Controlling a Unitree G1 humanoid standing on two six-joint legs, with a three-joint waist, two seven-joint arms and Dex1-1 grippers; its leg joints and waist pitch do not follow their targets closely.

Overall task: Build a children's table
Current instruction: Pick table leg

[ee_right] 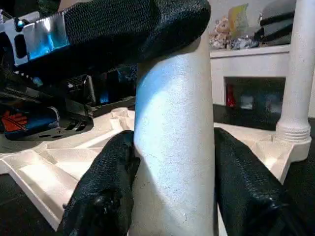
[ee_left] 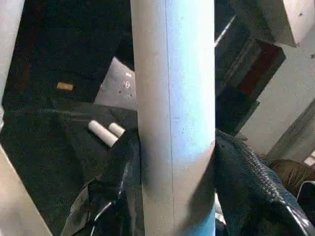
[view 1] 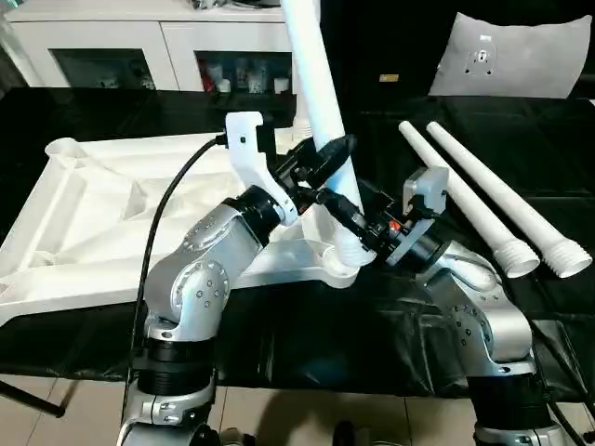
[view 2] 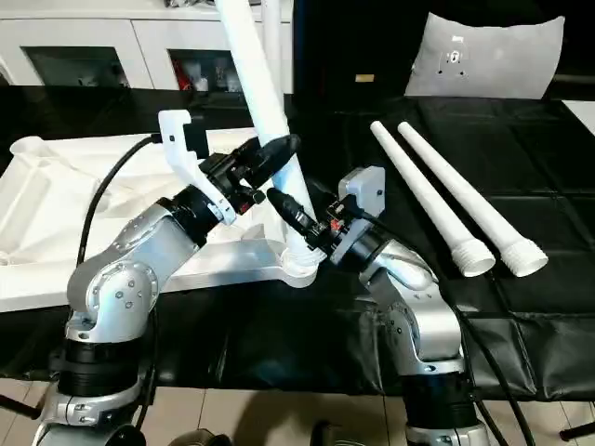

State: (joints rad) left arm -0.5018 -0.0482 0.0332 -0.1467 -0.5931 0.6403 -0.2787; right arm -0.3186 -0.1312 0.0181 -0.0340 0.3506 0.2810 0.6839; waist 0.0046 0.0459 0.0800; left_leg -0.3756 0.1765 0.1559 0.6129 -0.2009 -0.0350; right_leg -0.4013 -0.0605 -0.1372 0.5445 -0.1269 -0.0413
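The children's table top (view 1: 102,214) lies upside down on the black cloth, ribs facing up. A white leg (view 1: 314,88) is held tilted above its near right corner socket (view 1: 342,265). My left gripper (view 1: 332,160) is shut on this leg about a third of the way up, with fingers (ee_left: 123,187) pressed against both sides. My right gripper (view 1: 353,223) is shut on the same leg just above the socket, its fingers (ee_right: 106,191) hugging the shaft. Another leg (ee_right: 297,73) stands upright in a far corner socket. Two loose legs (view 1: 465,200) (view 1: 509,200) lie side by side to the right.
A white cabinet (view 1: 112,51) with glass doors stands behind the table. A grey cushion (view 1: 511,56) leans at the back right. The black cloth (view 1: 372,334) hangs over the near table edge between my arms.
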